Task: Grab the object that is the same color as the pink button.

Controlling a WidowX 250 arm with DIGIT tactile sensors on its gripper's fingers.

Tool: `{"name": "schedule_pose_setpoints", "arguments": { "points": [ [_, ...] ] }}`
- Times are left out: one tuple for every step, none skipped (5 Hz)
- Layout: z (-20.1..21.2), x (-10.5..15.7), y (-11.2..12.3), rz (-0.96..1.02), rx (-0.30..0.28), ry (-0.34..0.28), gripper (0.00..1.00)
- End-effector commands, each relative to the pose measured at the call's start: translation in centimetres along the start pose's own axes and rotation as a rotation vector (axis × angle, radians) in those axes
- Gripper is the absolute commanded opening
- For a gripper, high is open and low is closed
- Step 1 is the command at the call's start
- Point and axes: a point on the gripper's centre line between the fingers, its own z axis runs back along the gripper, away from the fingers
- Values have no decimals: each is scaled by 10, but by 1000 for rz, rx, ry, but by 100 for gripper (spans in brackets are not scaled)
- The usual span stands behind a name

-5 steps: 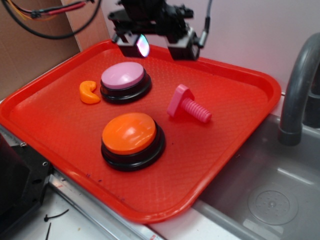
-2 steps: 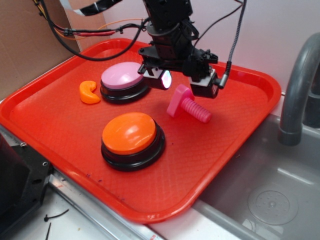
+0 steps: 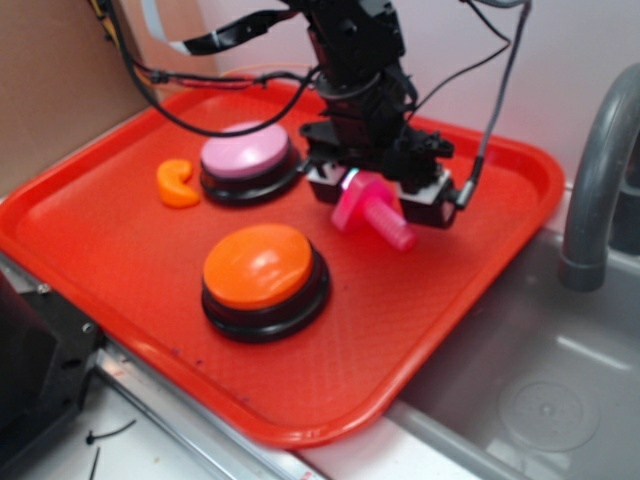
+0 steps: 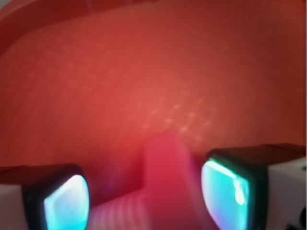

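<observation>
The object, a hot-pink toy bolt (image 3: 393,226), lies on the red tray (image 3: 120,260) to the right of the pink button (image 3: 245,155). My gripper (image 3: 380,197) is down over the bolt's head end, open, one finger on each side. In the wrist view the bolt (image 4: 165,177) fills the space between the glowing pads (image 4: 64,201). Its head sits close to the right pad and a gap shows beside the left pad. The shaft runs toward the lower left of that view.
An orange-topped button (image 3: 258,265) stands in front of the pink one. A small orange curved piece (image 3: 177,183) lies left of the pink button. A grey sink (image 3: 540,390) and faucet (image 3: 595,170) are right of the tray; brown cardboard stands at the back left.
The gripper came down from the tray's far edge toward the front right. It now straddles the bolt's head. The bolt has turned slightly; both buttons have stayed put.
</observation>
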Motion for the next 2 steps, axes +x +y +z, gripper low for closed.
{"name": "schedule_pose_setpoints", "arguments": {
  "points": [
    [10, 14, 6, 54, 14, -58, 0],
    [10, 13, 9, 59, 25, -65, 0]
  ]
}}
